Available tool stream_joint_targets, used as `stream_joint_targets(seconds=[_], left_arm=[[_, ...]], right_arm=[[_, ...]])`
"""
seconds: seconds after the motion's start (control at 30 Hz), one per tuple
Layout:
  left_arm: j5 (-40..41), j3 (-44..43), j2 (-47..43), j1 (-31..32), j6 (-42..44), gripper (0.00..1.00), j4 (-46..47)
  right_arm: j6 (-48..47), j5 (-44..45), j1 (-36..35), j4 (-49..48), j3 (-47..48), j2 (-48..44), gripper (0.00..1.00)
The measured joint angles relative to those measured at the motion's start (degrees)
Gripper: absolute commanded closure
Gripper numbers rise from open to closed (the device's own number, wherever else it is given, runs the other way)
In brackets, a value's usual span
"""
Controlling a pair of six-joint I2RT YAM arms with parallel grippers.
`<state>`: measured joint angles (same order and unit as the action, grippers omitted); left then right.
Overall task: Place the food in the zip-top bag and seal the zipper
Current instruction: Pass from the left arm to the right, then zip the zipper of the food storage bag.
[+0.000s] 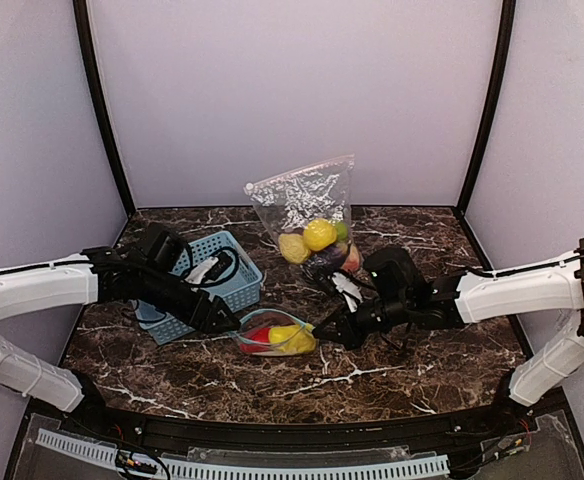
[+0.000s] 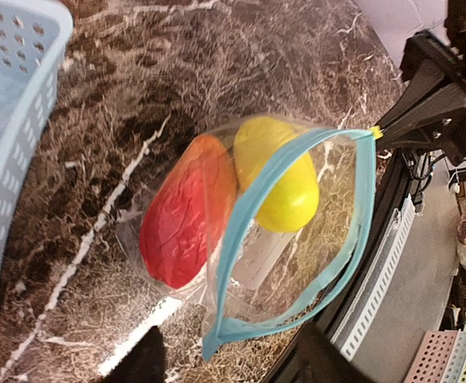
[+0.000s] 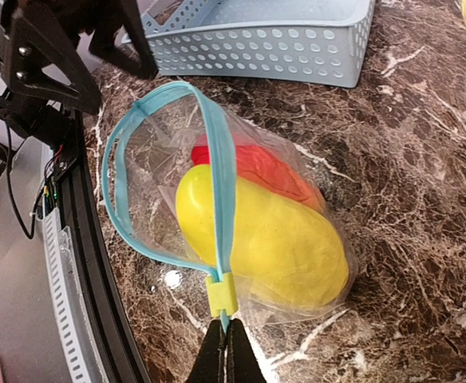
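Evidently the bag (image 3: 161, 159) is being held for sealing. The right gripper (image 3: 223, 335) has its jaws pressed together on the end of the zipper (image 3: 221, 175), pinching the strip just behind the yellow slider (image 3: 221, 294). That grip anchors one corner so the track can be drawn taut.

The left gripper (image 2: 229, 359) sits at the opposite corner with its jaws spread. The teal end of the zipper lies between them and they do not appear to clamp it, so for now the bag hangs from the right pinch and rests on the table (image 3: 424, 159).

The zipper's long axis runs straight from one pair of jaws to the other. It is not closed: the two teal strips bow apart into a wide loop, and the mouth gapes toward the near edge of the table. The closed bottom points away, toward the basket (image 3: 297, 48) beyond the left jaws.

The food is inside, just behind the zipper line. A yellow pear-shaped piece lies on its side closest to the right jaws, its long axis slanting from the zipper back toward the bag's bottom. A red piece (image 2: 181, 223) lies alongside and partly under it, on the far side from the mouth. Both seem clear of the track, so they should not block the seal.
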<state>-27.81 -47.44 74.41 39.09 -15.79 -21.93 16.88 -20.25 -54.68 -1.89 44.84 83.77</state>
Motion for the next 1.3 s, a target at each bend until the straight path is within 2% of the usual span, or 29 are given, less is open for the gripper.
stream_joint_targets(seconds=[0.13,0.3,0.4,0.57,0.7,1.13,1.3], left_arm=[[2.3,-0.9,-6.8,0.0,3.5,0.13,-0.8],[0.8,-6.5,-7.8,0.3,7.9,0.13,1.0],[-1.9,-9.2,-5.4,2.1,10.6,0.2,3.9],[-6.8,-13.5,3.5,7.5,15.0,0.45,7.3],[-10.3,-14.6,9.2,9.6,16.4,0.54,10.0],[-15.0,-15.1,19.9,9.9,18.0,0.69,18.7],[-16.1,-15.1,22.0,9.9,18.3,0.72,19.9]], right_arm=[[-1.0,-2.6,0.0,-0.3,0.0,0.0,1.0],[-1.7,-5.7,0.0,-1.2,0.2,0.5,1.0],[-1.8,-6.8,0.0,-1.6,0.3,1.0,1.0],[-1.8,-7.4,0.0,-2.0,0.3,1.1,1.0],[-1.8,-7.5,0.0,-2.4,0.3,1.1,1.0],[-1.4,-8.0,0.0,-3.9,0.3,1.1,1.0],[-1.2,-8.0,0.0,-4.3,0.2,1.1,1.0]])
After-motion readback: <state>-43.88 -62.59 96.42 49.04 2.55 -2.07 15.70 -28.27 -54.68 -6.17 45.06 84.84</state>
